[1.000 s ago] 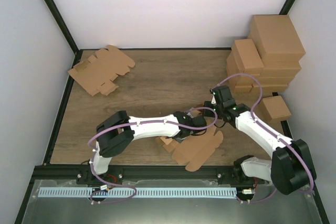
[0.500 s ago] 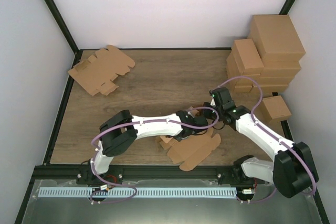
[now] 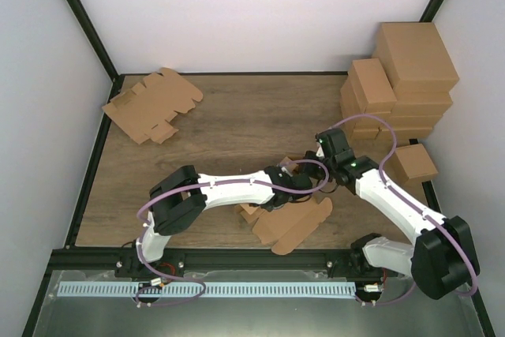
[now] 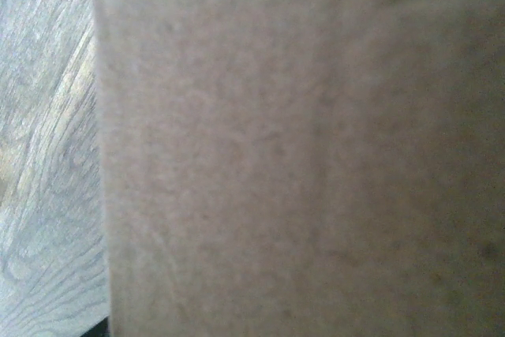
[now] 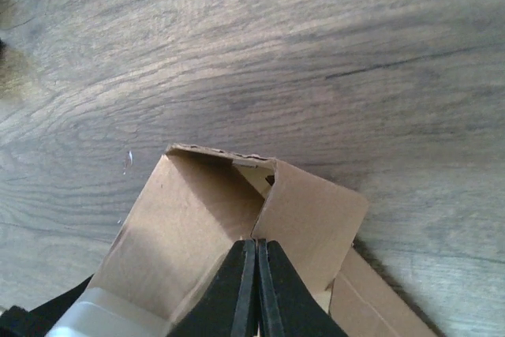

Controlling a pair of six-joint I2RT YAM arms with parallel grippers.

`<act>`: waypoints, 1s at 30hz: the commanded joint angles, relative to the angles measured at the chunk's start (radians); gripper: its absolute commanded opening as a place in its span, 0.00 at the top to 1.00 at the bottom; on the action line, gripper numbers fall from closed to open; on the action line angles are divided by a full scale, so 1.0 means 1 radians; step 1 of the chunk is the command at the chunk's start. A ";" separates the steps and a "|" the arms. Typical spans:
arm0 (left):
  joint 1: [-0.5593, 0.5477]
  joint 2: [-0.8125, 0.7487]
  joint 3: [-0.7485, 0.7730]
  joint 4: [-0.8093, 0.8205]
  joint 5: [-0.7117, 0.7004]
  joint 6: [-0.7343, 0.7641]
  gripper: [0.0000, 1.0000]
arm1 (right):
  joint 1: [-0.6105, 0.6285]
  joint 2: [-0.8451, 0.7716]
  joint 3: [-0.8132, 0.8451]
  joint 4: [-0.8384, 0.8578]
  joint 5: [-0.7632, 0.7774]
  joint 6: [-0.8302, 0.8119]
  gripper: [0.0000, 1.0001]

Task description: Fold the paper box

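The right pincer [image 5: 256, 254] is shut and empty at a flap of the paper box [image 5: 185, 222] over the table [image 5: 316, 53].

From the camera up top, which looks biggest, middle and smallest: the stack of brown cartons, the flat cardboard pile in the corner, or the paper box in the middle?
1. stack of brown cartons, clearly biggest.
2. flat cardboard pile and paper box look about alike, so no ranking between them.

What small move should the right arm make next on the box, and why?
Probably tip the raised flap inward with the right pincer: its shut tips sit on a crease of the paper box, which lies partly folded, while cardboard fills the left wrist view, so that side looks braced.
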 commanded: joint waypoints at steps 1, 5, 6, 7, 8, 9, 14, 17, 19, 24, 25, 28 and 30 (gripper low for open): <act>0.000 -0.017 -0.003 0.026 -0.008 0.002 0.62 | 0.018 -0.049 -0.036 0.046 -0.107 0.081 0.98; 0.000 -0.024 -0.012 0.051 0.017 0.013 0.62 | 0.019 -0.073 -0.130 0.097 -0.140 0.101 0.98; 0.000 -0.025 -0.014 0.056 0.023 0.018 0.62 | 0.019 -0.077 -0.148 0.116 -0.158 0.107 0.98; -0.001 -0.026 -0.015 0.060 0.029 0.019 0.62 | 0.019 -0.080 -0.164 0.133 -0.177 0.113 0.98; -0.002 -0.031 -0.016 0.066 0.034 0.023 0.62 | 0.020 -0.082 -0.180 0.147 -0.184 0.117 0.97; -0.004 -0.033 -0.018 0.072 0.038 0.028 0.62 | 0.020 -0.084 -0.192 0.165 -0.193 0.116 0.97; -0.011 -0.046 -0.030 0.084 0.036 0.047 0.62 | 0.019 -0.087 -0.205 0.192 -0.224 0.085 0.90; -0.012 -0.047 -0.046 0.090 0.037 0.059 0.62 | 0.019 -0.095 -0.179 0.144 -0.164 0.054 0.82; -0.012 -0.048 -0.054 0.089 0.035 0.061 0.62 | 0.019 -0.109 -0.164 0.112 -0.112 0.040 0.76; -0.012 -0.052 -0.062 0.089 0.037 0.062 0.62 | -0.001 -0.157 -0.158 0.083 -0.057 0.028 0.69; -0.012 -0.054 -0.062 0.089 0.036 0.062 0.62 | -0.016 -0.166 -0.163 0.084 -0.062 0.028 0.68; -0.012 -0.054 -0.064 0.089 0.034 0.062 0.61 | -0.082 -0.204 -0.180 0.103 -0.127 0.012 0.68; -0.012 -0.051 -0.067 0.089 0.033 0.062 0.61 | -0.136 -0.236 -0.190 0.123 -0.179 -0.001 0.64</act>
